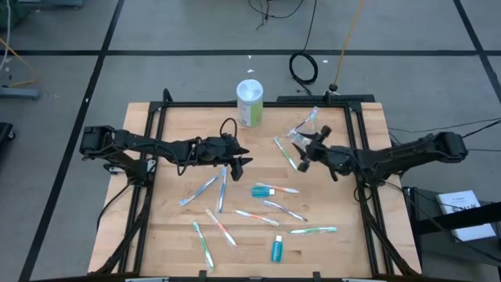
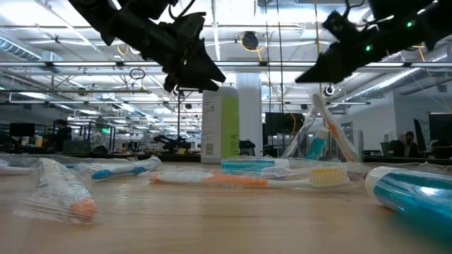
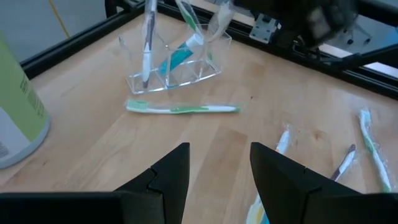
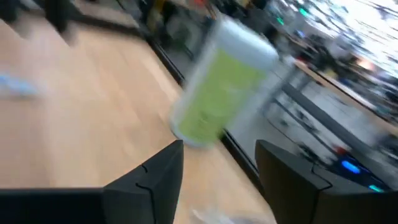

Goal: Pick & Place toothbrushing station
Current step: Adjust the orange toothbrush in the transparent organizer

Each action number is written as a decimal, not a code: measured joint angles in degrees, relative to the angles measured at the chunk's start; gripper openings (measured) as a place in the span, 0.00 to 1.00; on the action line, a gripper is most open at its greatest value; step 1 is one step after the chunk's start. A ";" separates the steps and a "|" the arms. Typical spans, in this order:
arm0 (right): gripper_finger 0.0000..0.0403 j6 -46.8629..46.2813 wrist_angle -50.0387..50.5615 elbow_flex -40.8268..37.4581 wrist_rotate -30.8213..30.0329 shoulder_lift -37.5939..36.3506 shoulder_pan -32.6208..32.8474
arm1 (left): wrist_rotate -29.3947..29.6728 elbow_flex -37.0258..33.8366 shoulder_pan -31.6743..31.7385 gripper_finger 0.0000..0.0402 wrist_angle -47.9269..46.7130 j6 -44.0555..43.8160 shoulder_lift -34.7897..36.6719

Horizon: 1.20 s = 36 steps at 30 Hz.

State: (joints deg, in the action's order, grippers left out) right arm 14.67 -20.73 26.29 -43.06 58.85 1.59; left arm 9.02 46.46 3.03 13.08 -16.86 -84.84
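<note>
A clear plastic holder (image 3: 174, 65) stands on the table at the far right (image 1: 307, 125), with three toothbrushes and a teal toothpaste tube standing in it. Several wrapped toothbrushes (image 1: 221, 188) and teal tubes (image 1: 277, 249) lie scattered on the table's middle and near part. One green toothbrush (image 3: 183, 109) lies just beside the holder. My left gripper (image 1: 241, 162) is open and empty above the table's middle. My right gripper (image 1: 301, 149) is open and empty, raised beside the holder.
A tall white-and-green canister (image 1: 250, 103) stands at the table's far edge, middle. A black frame (image 1: 344, 103) runs round the table's sides. A teal tube (image 2: 413, 189) lies close to the low camera.
</note>
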 joint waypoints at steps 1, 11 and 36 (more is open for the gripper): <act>0.50 -0.02 0.76 0.01 -1.26 0.53 -0.31 | -0.02 0.00 0.00 0.44 0.13 0.04 0.00; 0.51 1.77 2.60 0.28 -25.80 1.31 -1.42 | -0.04 0.00 0.00 0.44 -0.15 0.22 0.00; 0.49 2.58 2.57 -3.44 -42.43 -0.31 -3.77 | -0.22 0.00 -0.22 0.44 -1.32 -0.11 0.00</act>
State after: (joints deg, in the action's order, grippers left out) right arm 17.25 -18.15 22.85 -85.50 58.54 -2.18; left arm 8.80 46.46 2.81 11.77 -16.97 -84.84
